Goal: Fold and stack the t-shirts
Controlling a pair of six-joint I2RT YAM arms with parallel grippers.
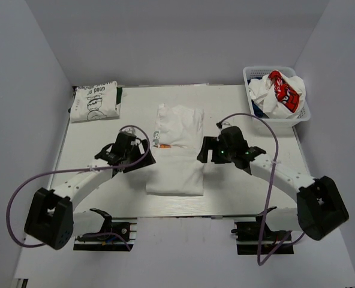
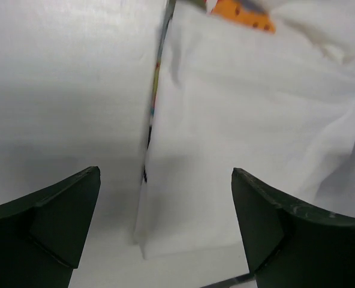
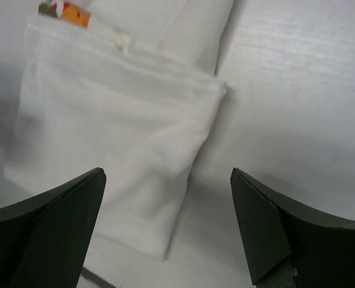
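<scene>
A white t-shirt (image 1: 176,157) lies partly folded mid-table, a strip of colourful print showing along a fold (image 1: 163,144). My left gripper (image 1: 146,157) hovers open over the shirt's left edge (image 2: 150,180), with nothing between its fingers. My right gripper (image 1: 202,151) hovers open over the shirt's right edge (image 3: 189,174), also holding nothing. The left wrist view shows the white cloth (image 2: 243,114) with an orange print (image 2: 243,15) at the top. A folded lower layer of the shirt (image 3: 117,120) covers the left and middle of the right wrist view.
A folded white t-shirt with a black line drawing (image 1: 93,101) lies at the back left of the table (image 1: 105,129). A white lattice basket (image 1: 249,75) at the back right holds crumpled tees, one with a red patch (image 1: 283,90).
</scene>
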